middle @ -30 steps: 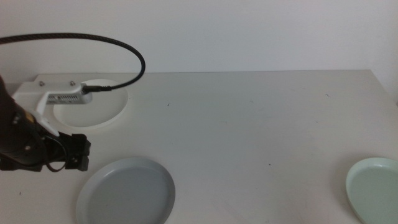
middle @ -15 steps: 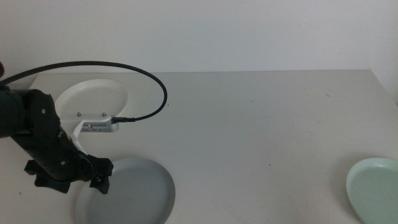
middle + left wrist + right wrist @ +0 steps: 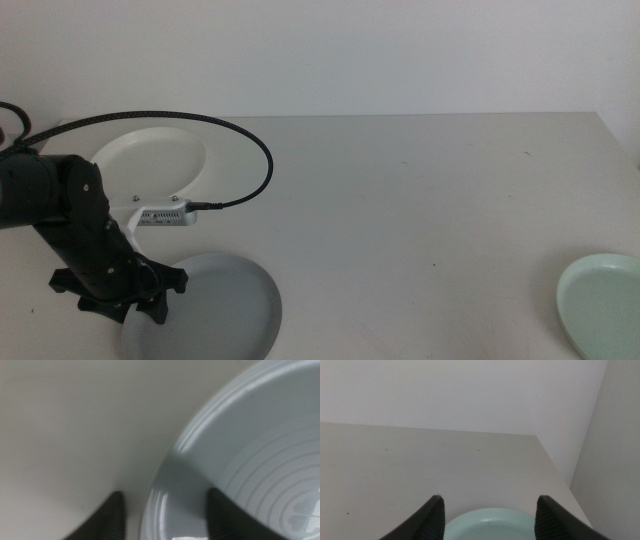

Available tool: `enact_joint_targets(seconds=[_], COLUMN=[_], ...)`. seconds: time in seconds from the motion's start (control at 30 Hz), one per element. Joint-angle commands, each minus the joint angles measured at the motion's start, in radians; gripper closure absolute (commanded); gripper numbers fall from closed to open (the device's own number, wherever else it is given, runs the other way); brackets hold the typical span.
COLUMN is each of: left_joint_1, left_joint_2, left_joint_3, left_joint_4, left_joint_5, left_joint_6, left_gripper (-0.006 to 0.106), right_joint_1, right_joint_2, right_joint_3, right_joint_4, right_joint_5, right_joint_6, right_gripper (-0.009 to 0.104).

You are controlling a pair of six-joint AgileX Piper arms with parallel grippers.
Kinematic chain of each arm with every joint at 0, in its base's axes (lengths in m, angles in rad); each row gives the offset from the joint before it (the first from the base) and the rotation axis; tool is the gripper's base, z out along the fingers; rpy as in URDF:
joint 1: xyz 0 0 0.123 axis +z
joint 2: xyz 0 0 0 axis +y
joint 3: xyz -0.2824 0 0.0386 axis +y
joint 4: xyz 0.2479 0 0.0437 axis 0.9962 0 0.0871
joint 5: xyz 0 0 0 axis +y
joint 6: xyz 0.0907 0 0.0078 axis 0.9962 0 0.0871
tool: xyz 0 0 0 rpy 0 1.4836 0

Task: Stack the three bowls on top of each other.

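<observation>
- The left gripper (image 3: pixel 150 300) sits in the lower left of the middle view, down at the left rim of the grey-blue bowl (image 3: pixel 215 310).
- In the left wrist view the left gripper (image 3: pixel 165 512) has its jaws apart, one on the bare surface (image 3: pixel 65 425) outside the rim and one over the inside of the grey-blue bowl (image 3: pixel 250 450); the rim lies between them, not yet clamped.
- The grey-blue bowl rests flat on the surface (image 3: pixel 400 200) at the bottom of the middle view, left of centre.
- The white bowl (image 3: pixel 150 160) lies in the upper left of the middle view, behind the left arm and partly covered by it; a black cable (image 3: pixel 240 135) arcs over its right side.
- The pale mint green bowl (image 3: pixel 605 305) is in the lower right corner of the middle view, cut by the frame edge, well apart from the other two.
- The right gripper (image 3: pixel 487 520) is out of the middle view; its wrist view shows its jaws spread wide, pointing almost level across the table with the pale mint green bowl (image 3: pixel 490 522) ahead beyond them, holding nothing.
</observation>
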Motion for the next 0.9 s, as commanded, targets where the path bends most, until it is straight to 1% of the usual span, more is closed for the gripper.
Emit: enact_joint_targets(seconds=[0.0, 0.23, 0.3, 0.47, 0.57, 0.73, 0.87], left_joint_1=[-0.001, -0.001, -0.001, -0.001, -0.001, -0.006, -0.046], left_joint_2=[-0.034, -0.034, -0.034, -0.040, -0.054, -0.068, -0.065], left_joint_3=[-0.020, -0.020, -0.020, -0.026, -0.060, -0.170, -0.296], left_joint_4=[-0.006, -0.003, 0.000, 0.010, -0.001, -0.073, -0.092], left_joint_5=[-0.001, 0.006, 0.009, 0.057, 0.086, 0.165, 0.215], left_joint_6=[0.003, 0.003, 0.004, -0.001, -0.021, -0.021, -0.031], left_gripper=[0.059, 0.093, 0.100, 0.100, 0.100, 0.100, 0.100], right_joint_1=[0.002, 0.002, 0.002, 0.002, 0.002, 0.002, 0.002], right_joint_2=[-0.027, -0.027, -0.027, -0.027, -0.027, -0.027, -0.027], right_joint_3=[-0.006, -0.006, -0.006, -0.006, -0.006, -0.006, -0.006], right_joint_4=[-0.014, -0.014, -0.014, -0.014, -0.014, -0.014, -0.014], right_joint_5=[-0.082, -0.082, -0.082, -0.082, -0.082, -0.082, -0.082], right_joint_6=[-0.005, -0.005, -0.005, -0.005, -0.005, -0.005, -0.005], right_gripper=[0.049, 0.049, 0.049, 0.049, 0.049, 0.049, 0.049])
